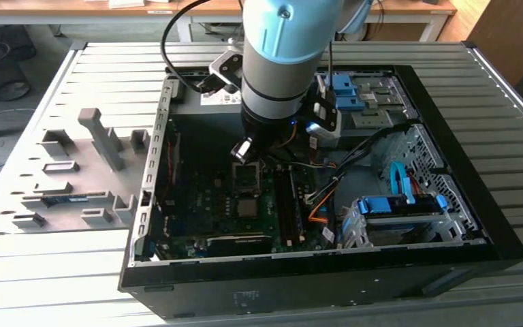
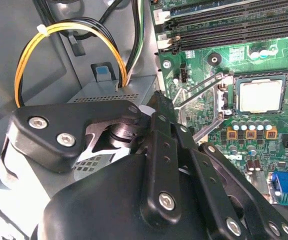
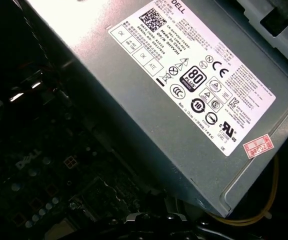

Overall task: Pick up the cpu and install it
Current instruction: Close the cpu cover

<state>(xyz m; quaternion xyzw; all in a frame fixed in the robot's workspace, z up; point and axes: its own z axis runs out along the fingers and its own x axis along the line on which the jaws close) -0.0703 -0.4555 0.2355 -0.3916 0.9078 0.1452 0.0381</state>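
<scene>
Gripper (image 1: 246,151) above motherboard (image 2: 244,140), shut and empty — cpu (image 2: 260,96) seemingly seated (socket frame open)

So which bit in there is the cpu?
Look inside the open computer case at the green board on its floor. In the second wrist view the cpu is the flat silver-grey square sitting in the dark socket frame, unlike the long memory slots nearby.

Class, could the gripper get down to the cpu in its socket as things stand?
Probably yes. The cpu lies face-up in the socket with the retention frame swung open, nothing covering it, and the gripper hangs inside the case close above the motherboard.
</scene>
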